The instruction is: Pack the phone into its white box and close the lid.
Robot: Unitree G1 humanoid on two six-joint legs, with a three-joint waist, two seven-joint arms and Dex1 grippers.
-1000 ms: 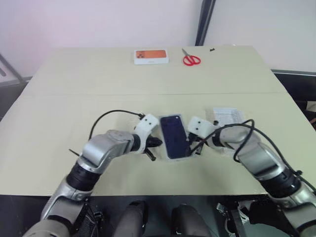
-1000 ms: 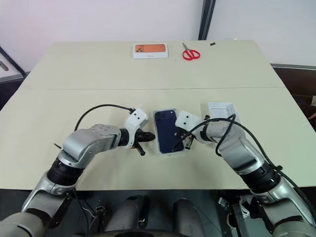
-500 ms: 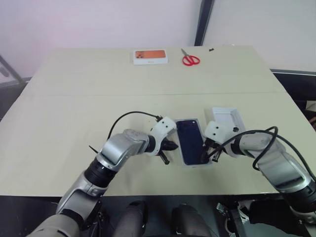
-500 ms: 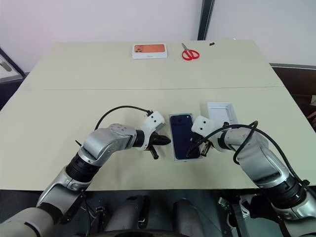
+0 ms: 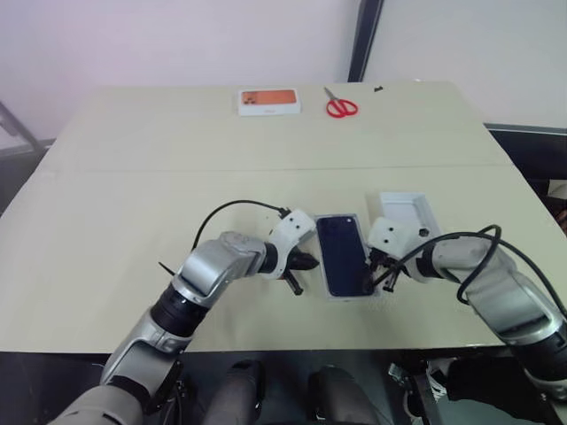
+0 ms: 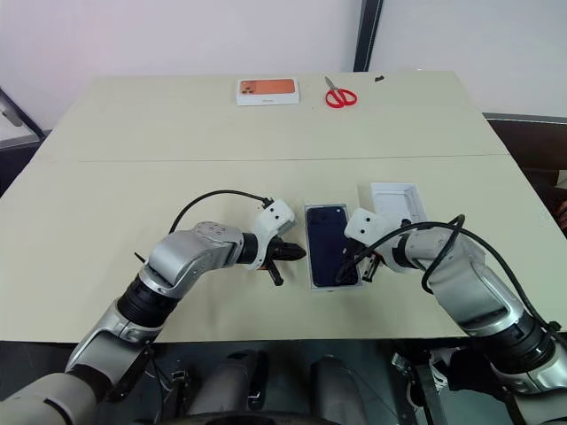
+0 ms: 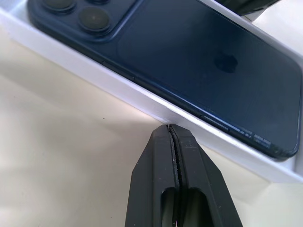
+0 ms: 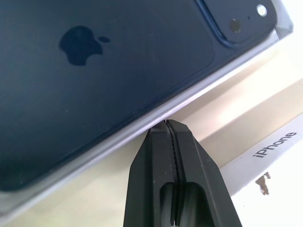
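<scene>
1. A beige table [image 6: 133, 195] stands before a pale wall; near its far edge lie a small orange-pictured box [image 6: 267, 90] and red scissors [image 6: 340, 94].
2. The phone [image 6: 329, 255] lies back-up inside the white box [image 6: 312, 285], near the table's front edge.
3. Its long axis runs from near edge to far edge, camera cluster at the far end.
4. The lid [image 6: 399, 202] lies just right of the box, inside up.
5. The left gripper [image 7: 171, 130] reaches in from the box's left, pointing right and slightly down, fingers pressed together, tips at the box wall.
6. The right gripper [image 8: 166, 124] angles in from the box's right, fingers pressed together, tips against the box's edge.
</scene>
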